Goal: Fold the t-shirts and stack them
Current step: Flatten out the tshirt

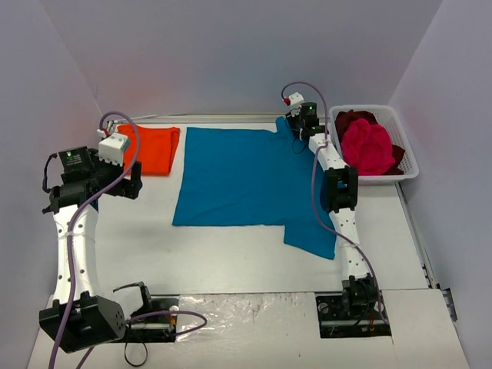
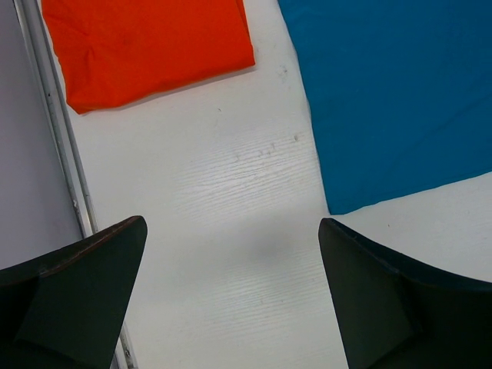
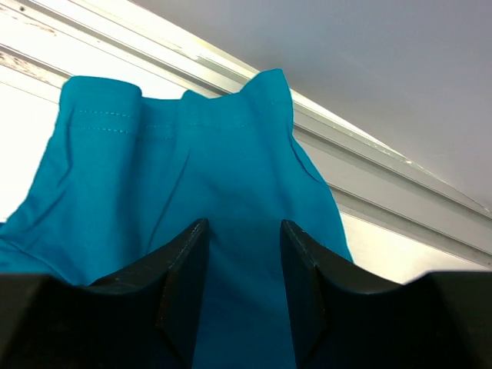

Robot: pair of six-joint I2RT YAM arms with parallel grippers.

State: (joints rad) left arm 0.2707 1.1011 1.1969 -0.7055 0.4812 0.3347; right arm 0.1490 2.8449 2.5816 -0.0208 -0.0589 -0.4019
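Expect the teal shirt (image 1: 238, 177) to be light and limp; pinch it at a corner. Your right gripper (image 3: 244, 238) is parted over the far-right sleeve (image 3: 177, 146), grasping nothing; left gripper (image 2: 232, 227) released.

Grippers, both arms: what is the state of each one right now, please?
Left gripper: open, holding nothing.
Right gripper: open, its fingers apart over the teal-blue cloth t-shirt; no grip seen.

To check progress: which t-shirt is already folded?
The orange t-shirt, a neat rectangle far left. The blue t-shirt lies spread open; the pink t-shirt and red t-shirt sit bunched in the basket.
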